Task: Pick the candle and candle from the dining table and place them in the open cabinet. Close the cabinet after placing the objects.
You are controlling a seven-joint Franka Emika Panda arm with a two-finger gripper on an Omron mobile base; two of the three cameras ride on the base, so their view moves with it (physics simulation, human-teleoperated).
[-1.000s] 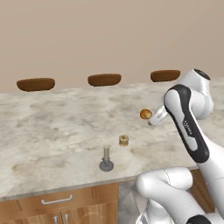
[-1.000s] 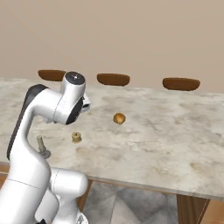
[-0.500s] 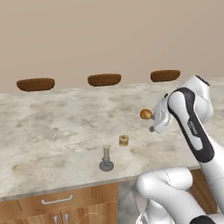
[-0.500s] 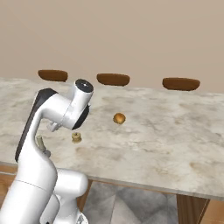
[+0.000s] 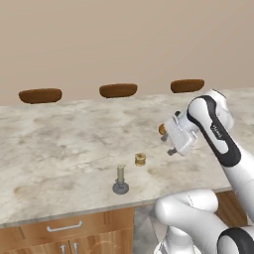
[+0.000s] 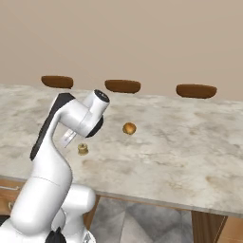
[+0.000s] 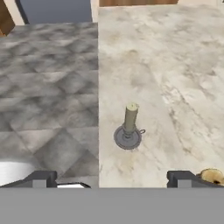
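The slim taper candle [image 5: 120, 177] stands upright on its round dark dish near the front edge of the dining table [image 5: 59, 144]. The short golden-tan candle [image 5: 140, 159] sits just behind and right of it. My gripper [image 5: 167, 145] hovers open and empty above the table, to the right of both candles. In the hand view the taper candle [image 7: 129, 127] stands ahead between my spread fingertips [image 7: 183, 178], and the stubby candle [image 7: 212, 176] is beside the right tip. In the right base view the stubby candle [image 6: 83, 149] lies beside my arm. The cabinet is under the table's front edge.
A small orange ball [image 6: 129, 128] rests on the table behind my hand. Three brown stool seats [image 5: 118, 90] line the table's far edge. Wooden drawers with silver handles [image 5: 63, 228] sit under the front edge. Grey tiled floor [image 7: 48, 87] lies beyond that edge.
My arm has swung lower and a little left, bringing the hand down over the table toward the candles. The jaws stayed open. The candles and ball have not moved.
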